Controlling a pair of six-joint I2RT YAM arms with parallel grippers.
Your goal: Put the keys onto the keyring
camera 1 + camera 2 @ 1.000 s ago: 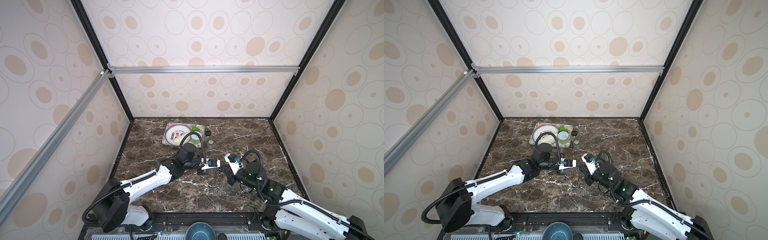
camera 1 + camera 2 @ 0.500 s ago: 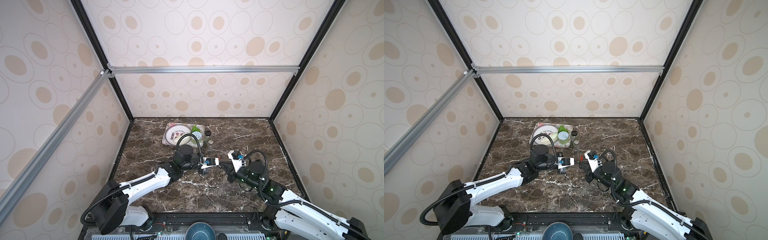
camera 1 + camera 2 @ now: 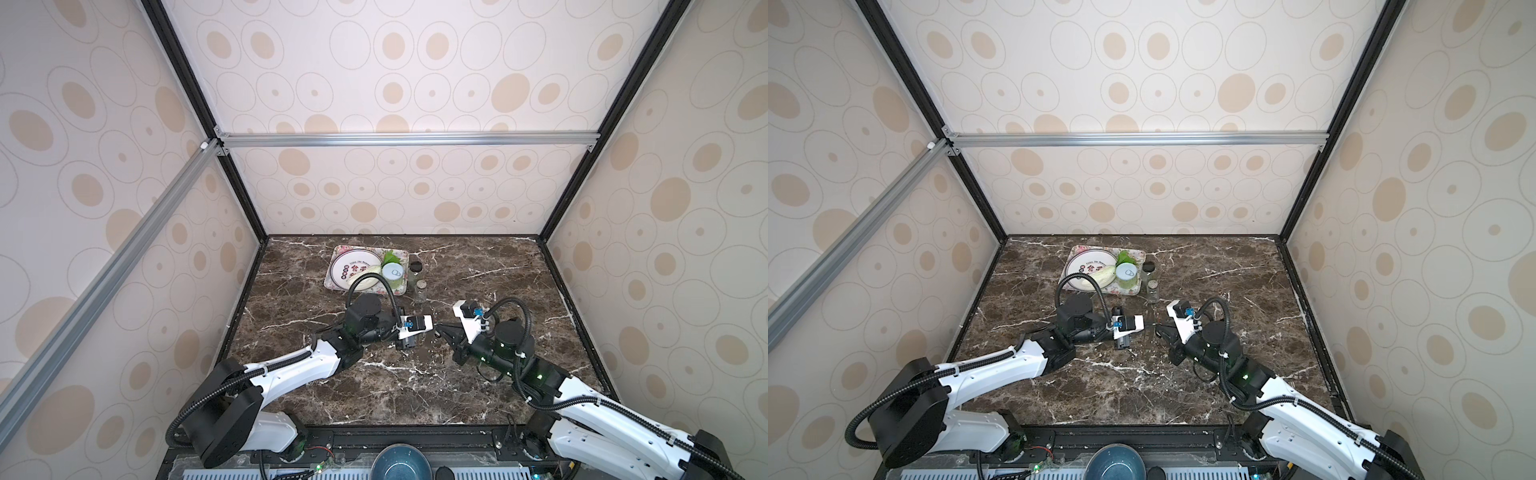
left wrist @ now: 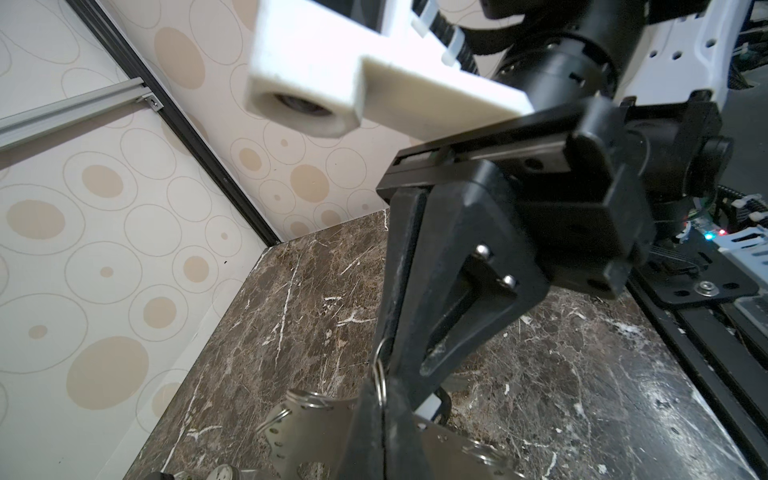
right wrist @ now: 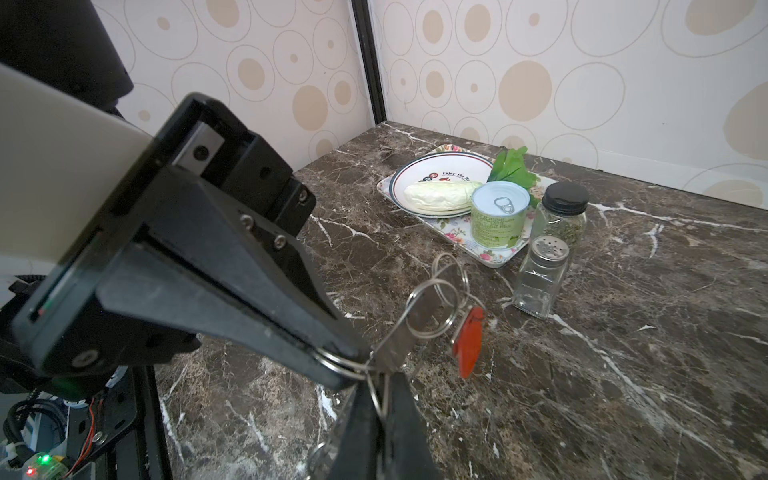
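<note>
The keyring is a flat grey metal piece [image 4: 307,432] with holes along its edge and wire rings [image 5: 449,286] hanging from it, held well above the marble. In the right wrist view it shows as a narrow strip [image 5: 415,324]. One of the keys, a red-orange tag [image 5: 469,345], dangles from a ring. A small white and black piece [image 4: 432,406] shows behind the jaws. My left gripper [image 4: 380,411] is shut on a wire ring. My right gripper [image 5: 376,419] is shut on another. Their tips meet at mid-table in both top views, left gripper [image 3: 424,336] and right gripper [image 3: 440,331].
A floral tray [image 5: 494,257] at the back holds a plate [image 5: 415,174] with cabbage, and a green can [image 5: 498,216]. A black-lidded spice jar [image 5: 561,216] and a glass shaker [image 5: 540,278] stand beside it, close behind the grippers. A blue bowl [image 3: 401,463] sits at the front edge.
The right wrist has shifted slightly toward the back and the left wrist a little upward. Both grippers stay shut, tips together.
</note>
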